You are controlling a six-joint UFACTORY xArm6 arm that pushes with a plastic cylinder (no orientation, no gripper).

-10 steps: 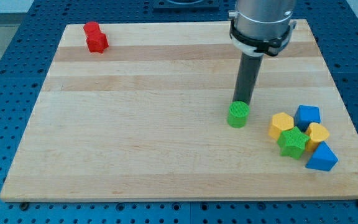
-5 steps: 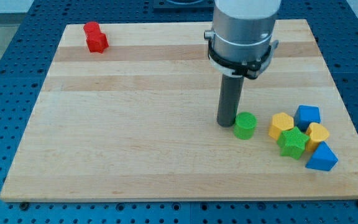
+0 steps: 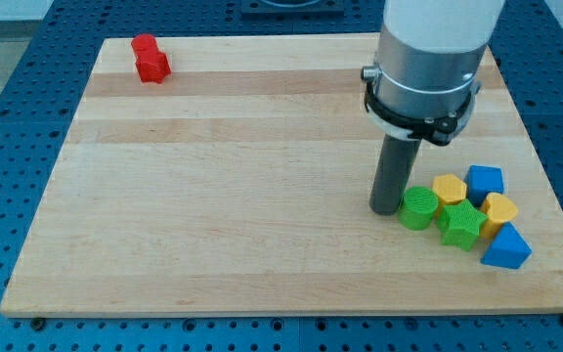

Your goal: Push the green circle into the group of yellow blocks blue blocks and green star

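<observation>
The green circle (image 3: 418, 208) sits at the view's lower right, touching the yellow block (image 3: 449, 189) and the green star (image 3: 461, 224) of the group. The group also holds a blue block (image 3: 485, 181), a second yellow block (image 3: 500, 209) and a blue triangular block (image 3: 506, 248). My tip (image 3: 386, 210) stands on the board right against the green circle's left side.
A red block (image 3: 150, 58) lies at the board's upper left corner. The wooden board (image 3: 213, 176) ends just right of and below the group, with the blue perforated table around it.
My tip has moved to the right and a little down, pushing the green circle rightwards until it touches the yellow block and green star.
</observation>
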